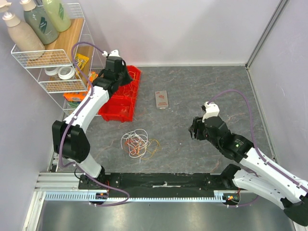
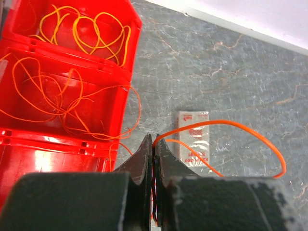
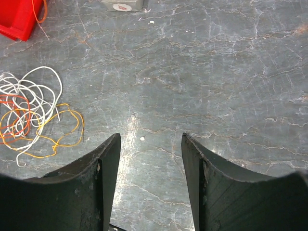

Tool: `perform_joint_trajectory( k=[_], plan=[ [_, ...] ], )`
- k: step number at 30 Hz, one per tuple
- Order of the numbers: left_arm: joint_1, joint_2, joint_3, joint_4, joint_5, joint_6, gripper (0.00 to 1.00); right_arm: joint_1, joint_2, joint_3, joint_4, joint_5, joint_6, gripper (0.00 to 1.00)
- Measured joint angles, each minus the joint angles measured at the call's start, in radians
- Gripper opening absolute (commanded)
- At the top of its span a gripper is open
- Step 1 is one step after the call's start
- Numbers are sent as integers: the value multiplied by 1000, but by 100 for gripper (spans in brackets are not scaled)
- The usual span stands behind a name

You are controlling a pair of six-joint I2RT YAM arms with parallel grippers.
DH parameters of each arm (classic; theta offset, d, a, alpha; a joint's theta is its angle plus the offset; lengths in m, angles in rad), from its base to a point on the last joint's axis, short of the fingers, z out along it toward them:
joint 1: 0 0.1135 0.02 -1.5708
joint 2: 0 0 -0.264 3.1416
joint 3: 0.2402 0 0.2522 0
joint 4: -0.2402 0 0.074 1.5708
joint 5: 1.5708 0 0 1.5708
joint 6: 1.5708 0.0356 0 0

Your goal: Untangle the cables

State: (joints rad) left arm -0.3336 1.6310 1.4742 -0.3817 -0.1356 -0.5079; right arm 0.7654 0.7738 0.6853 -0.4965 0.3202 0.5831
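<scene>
A tangle of white, orange and pink-red cables (image 1: pixel 137 143) lies on the grey table in front of the arm bases, and shows at the left of the right wrist view (image 3: pixel 29 115). My left gripper (image 2: pixel 154 139) hovers at the red bin's (image 1: pixel 119 109) right side, shut on a thin orange cable (image 2: pixel 226 126) that loops out to the right above the table. More orange cables (image 2: pixel 82 29) lie inside the bin. My right gripper (image 3: pixel 150 135) stands open over bare table, right of the tangle, with nothing between its fingers.
A small flat packet (image 1: pixel 161 99) lies on the table right of the bin. A white wire rack (image 1: pixel 48 57) with bottles and tape rolls stands at the back left. Walls close the table at the back and right.
</scene>
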Motion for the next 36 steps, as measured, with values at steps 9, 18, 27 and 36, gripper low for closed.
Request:
perform_joint_trajectory(
  k=[9,18,27,36],
  plan=[
    [35,-11,43,54,99,19,2,-1,16,1,-6,11,-5,61],
    [56,-72,164,142,161,59,2,-2,11,1,-6,14,-7,61],
    [106,-51,187,156,160,101,2,-2,10,5,-18,15,-7,61],
    [176,113,179,223,182,121,2,-3,17,6,-21,17,-7,61]
  ],
)
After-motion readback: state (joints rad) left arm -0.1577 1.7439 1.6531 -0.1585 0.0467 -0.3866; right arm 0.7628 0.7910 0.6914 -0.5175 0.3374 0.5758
